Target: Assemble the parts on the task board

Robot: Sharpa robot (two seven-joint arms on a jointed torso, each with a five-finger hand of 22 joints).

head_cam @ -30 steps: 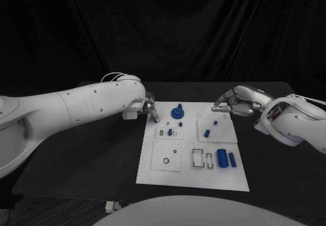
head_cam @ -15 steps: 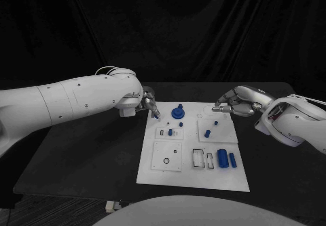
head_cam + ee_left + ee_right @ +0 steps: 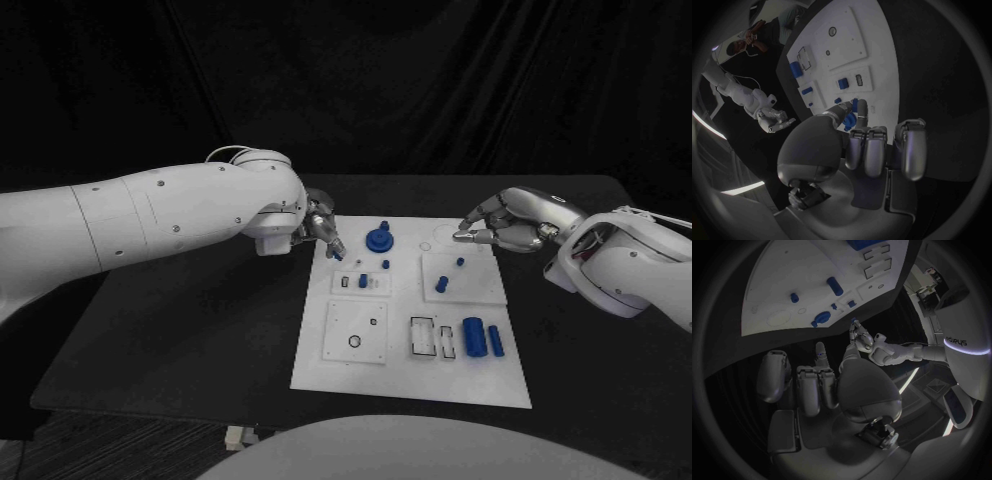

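The white task board (image 3: 335,372) lies in the middle of the table. My left hand (image 3: 319,229) hovers at the board's far left corner and pinches a small blue part (image 3: 851,118) between thumb and fingers. My right hand (image 3: 503,225) hangs over the board's far right corner with its fingers curled in, and I see nothing in them (image 3: 820,382). On the board stand a round blue piece (image 3: 378,239), several small blue pegs (image 3: 440,284) and two blue cylinders (image 3: 472,335) near the right edge.
The black table (image 3: 188,340) has bare room to the left and right of the board. Square white inserts (image 3: 355,331) with holes and slots sit on the board's near half. My left hand (image 3: 861,338) also appears beyond the board's edge.
My left hand has risen a little at the board's far left corner with the blue part. My right hand has hardly moved.
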